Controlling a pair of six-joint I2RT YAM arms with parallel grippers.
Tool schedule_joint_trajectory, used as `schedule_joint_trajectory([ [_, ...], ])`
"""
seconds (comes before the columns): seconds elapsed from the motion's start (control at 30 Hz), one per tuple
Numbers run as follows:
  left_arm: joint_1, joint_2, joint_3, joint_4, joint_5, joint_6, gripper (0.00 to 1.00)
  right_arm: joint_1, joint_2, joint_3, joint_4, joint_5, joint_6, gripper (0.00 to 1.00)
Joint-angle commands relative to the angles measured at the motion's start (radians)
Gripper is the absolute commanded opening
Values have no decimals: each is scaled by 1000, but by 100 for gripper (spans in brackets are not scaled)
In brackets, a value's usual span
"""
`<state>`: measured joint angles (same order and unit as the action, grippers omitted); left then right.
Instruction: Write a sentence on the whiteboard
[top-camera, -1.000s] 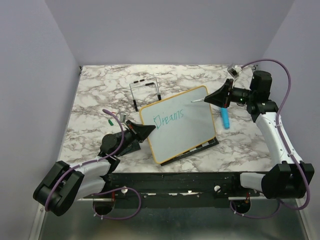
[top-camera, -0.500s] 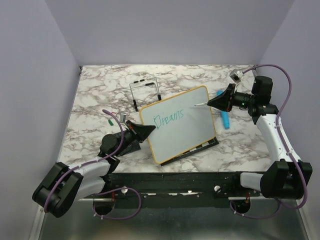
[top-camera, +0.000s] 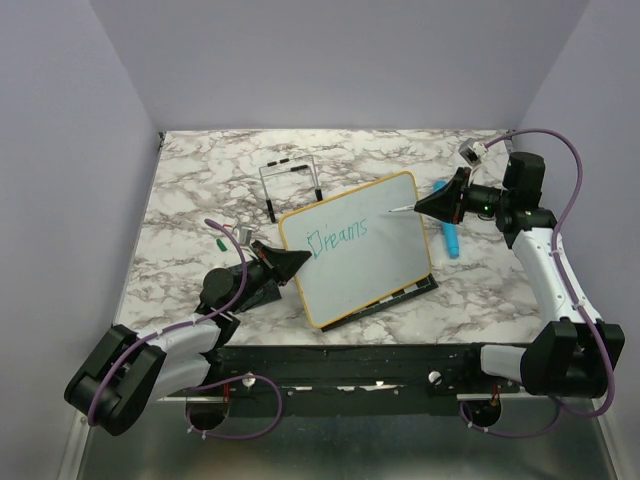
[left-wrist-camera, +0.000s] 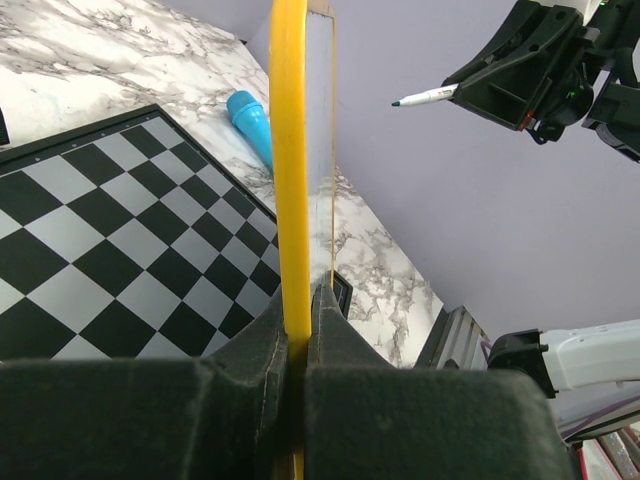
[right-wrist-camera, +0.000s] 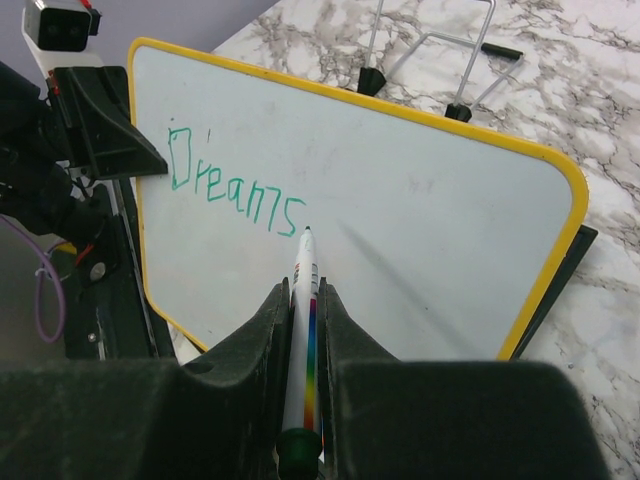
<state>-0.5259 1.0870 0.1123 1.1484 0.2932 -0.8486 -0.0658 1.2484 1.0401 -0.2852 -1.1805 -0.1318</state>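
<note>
Yellow-framed, the whiteboard (top-camera: 365, 262) stands tilted mid-table over a chessboard (left-wrist-camera: 120, 230), and the sentence (top-camera: 340, 238) on its upper part reads only "Dreams" in teal. The left gripper (top-camera: 290, 262) is clamped tight on the board's left edge. The right gripper (top-camera: 420, 204) is closed round a marker (right-wrist-camera: 303, 290), whose tip hangs well off the surface, right of the word.
</note>
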Motion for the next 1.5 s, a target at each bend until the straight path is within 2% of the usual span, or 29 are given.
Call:
schedule_joint_trajectory([
  [0.0, -5, 7, -11, -64, 15, 106, 0, -3, 16, -3, 3, -31, -22, 1],
  [0.43, -5, 22, -3, -58, 23, 103, 0, 40, 100, 28, -6, 2, -72, 1],
  [0.77, -5, 21, 3, -64, 24, 105, 0, 136, 135, 43, 37, 71, -32, 1],
  [1.47, -3, 14, 0, -70, 24, 112, 0, 138, 135, 46, 72, 145, 20, 1],
])
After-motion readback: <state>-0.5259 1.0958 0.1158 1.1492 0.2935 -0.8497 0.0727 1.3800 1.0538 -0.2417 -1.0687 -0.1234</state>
